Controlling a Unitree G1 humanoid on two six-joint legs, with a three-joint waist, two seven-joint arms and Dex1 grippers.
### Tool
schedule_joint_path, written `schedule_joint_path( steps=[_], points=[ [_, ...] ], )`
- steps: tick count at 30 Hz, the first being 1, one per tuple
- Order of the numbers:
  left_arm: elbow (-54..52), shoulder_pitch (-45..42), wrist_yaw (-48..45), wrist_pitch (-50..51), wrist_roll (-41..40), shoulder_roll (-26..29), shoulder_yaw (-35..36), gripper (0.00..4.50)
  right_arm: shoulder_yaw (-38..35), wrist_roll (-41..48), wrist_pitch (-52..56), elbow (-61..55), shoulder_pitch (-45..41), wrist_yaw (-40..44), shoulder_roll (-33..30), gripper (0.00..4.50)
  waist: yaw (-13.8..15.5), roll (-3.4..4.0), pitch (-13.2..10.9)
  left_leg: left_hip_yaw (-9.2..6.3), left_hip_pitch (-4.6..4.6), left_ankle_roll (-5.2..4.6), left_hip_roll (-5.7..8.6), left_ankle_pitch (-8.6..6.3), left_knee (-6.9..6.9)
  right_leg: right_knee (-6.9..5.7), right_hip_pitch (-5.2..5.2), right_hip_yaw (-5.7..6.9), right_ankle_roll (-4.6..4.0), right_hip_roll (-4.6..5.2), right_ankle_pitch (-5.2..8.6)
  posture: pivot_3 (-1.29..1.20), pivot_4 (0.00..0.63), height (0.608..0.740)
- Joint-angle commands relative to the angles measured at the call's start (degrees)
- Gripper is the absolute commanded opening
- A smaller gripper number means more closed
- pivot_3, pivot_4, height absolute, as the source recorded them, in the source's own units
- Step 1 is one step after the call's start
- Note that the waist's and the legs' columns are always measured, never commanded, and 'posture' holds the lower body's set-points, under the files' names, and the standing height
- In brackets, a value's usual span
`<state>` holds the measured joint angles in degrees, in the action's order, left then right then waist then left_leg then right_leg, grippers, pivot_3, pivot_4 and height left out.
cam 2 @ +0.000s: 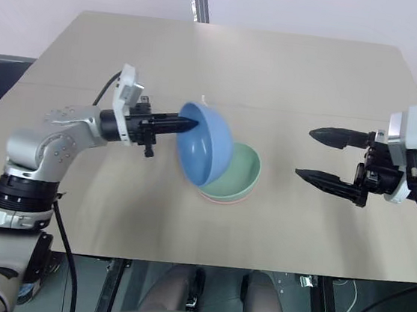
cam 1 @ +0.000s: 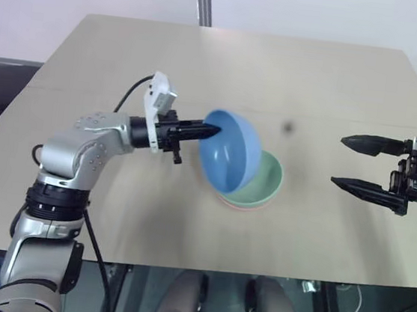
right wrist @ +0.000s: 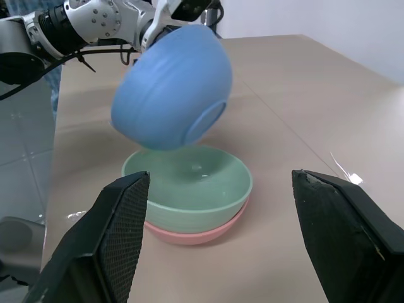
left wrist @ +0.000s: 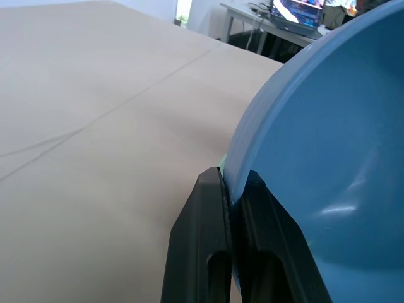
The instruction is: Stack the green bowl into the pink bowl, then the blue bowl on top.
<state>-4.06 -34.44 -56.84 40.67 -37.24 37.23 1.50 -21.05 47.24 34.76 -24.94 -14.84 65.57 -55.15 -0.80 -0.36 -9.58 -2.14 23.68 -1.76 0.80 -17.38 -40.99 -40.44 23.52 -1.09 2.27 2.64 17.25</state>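
I've got the left pincer (cam 1: 210, 131) clamped tight on the rim of the blue bowl (cam 1: 231, 158), one finger inside the wall and one outside, as the left wrist view shows up close. The bowl is off the surface (cam 1: 314, 85), tipped on its side with its hollow facing toward me and its base pointing away at about three o'clock. It hangs just above the stack, overlapping the far-left part of it from my head camera. The stack itself sits near the middle of the surface: the green bowl (cam 1: 266, 181) is nested upright inside the pink bowl (right wrist: 189, 235), and I see just a thin pink edge under the green one. From the right wrist view the blue bowl's underside is clear of the green rim, not touching it. Over at three o'clock from the stack, my right pincer (cam 1: 362, 164) hovers well apart from the bowls, fingers spread wide, nothing between them, pointing in toward the stack.
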Motion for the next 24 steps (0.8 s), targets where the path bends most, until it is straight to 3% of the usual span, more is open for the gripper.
schedule_joint_path(
  steps=[1, 6, 7, 9, 15, 21, 24],
  points=[
    [-2.5, -1.3, 0.7, 0.0, 0.1, -0.2, 0.2, 0.07, -1.8, 0.3, -1.0, -1.3, 0.1, -0.4, -0.8, 3.94, 0.0, 0.00, 0.0, 0.01, -0.02, 0.00, 0.00, 0.00, -0.02, -0.05, 0.00, -0.01, 0.00, 0.00, 0.00, 0.00, 0.150, 0.740],
    [-2.3, -1.4, 0.5, 0.1, 1.8, 0.0, -1.8, 0.07, -1.8, 0.3, -1.3, -1.5, 0.3, -0.7, -0.7, 3.94, 0.2, 0.00, 0.0, 0.00, -0.03, 0.00, 0.02, 0.00, -0.18, -0.22, 0.00, -0.01, 0.00, 0.01, 0.00, 0.00, 0.150, 0.740],
    [-2.0, -1.7, 1.0, 0.2, 2.0, -0.3, -1.8, 0.57, -1.8, 0.2, -1.4, -1.5, 0.3, -0.8, -0.7, 3.94, 0.2, 0.00, 0.0, 0.00, -0.03, 0.00, 0.02, 0.00, -0.20, -0.24, -0.01, -0.02, 0.00, 0.01, 0.00, 0.00, 0.150, 0.740],
    [-1.7, -2.0, 1.2, 0.4, 2.3, -0.5, -1.9, 0.96, -1.8, 0.3, -1.4, -1.6, 0.4, -1.0, -0.7, 3.94, 0.2, 0.00, 0.0, -0.01, -0.02, 0.00, 0.02, 0.00, -0.22, -0.26, -0.01, 0.00, 0.00, 0.01, 0.00, 0.00, 0.150, 0.740],
    [-1.8, -1.2, -0.2, -0.5, 3.1, -0.2, -2.0, 3.85, -2.0, 0.3, -1.6, -1.6, 0.6, -1.2, -0.7, 3.94, 0.2, 0.00, 0.0, 0.00, -0.02, 0.00, 0.02, 0.00, -0.22, -0.26, -0.01, -0.01, 0.00, 0.01, 0.00, 0.00, 0.150, 0.740],
    [-2.0, 0.8, -5.9, -3.2, 3.1, 3.5, -0.1, 3.85, -1.9, 0.1, -1.7, -1.3, 0.6, -1.0, -0.9, 3.94, 0.0, 0.00, 0.0, 0.00, -0.03, 0.00, 0.01, 0.00, -0.21, -0.26, 0.00, -0.02, 0.00, 0.00, 0.00, 0.00, 0.150, 0.740],
    [-1.5, 3.9, -11.1, -4.5, 2.7, 8.9, 2.0, 3.85, -2.4, 0.1, -1.6, -1.3, 1.2, -0.7, -1.2, 3.94, 0.0, 0.00, 0.0, 0.00, -0.04, 0.00, 0.01, 0.00, -0.19, -0.25, 0.00, -0.03, 0.00, 0.00, 0.00, 0.00, 0.150, 0.740]
  ],
)
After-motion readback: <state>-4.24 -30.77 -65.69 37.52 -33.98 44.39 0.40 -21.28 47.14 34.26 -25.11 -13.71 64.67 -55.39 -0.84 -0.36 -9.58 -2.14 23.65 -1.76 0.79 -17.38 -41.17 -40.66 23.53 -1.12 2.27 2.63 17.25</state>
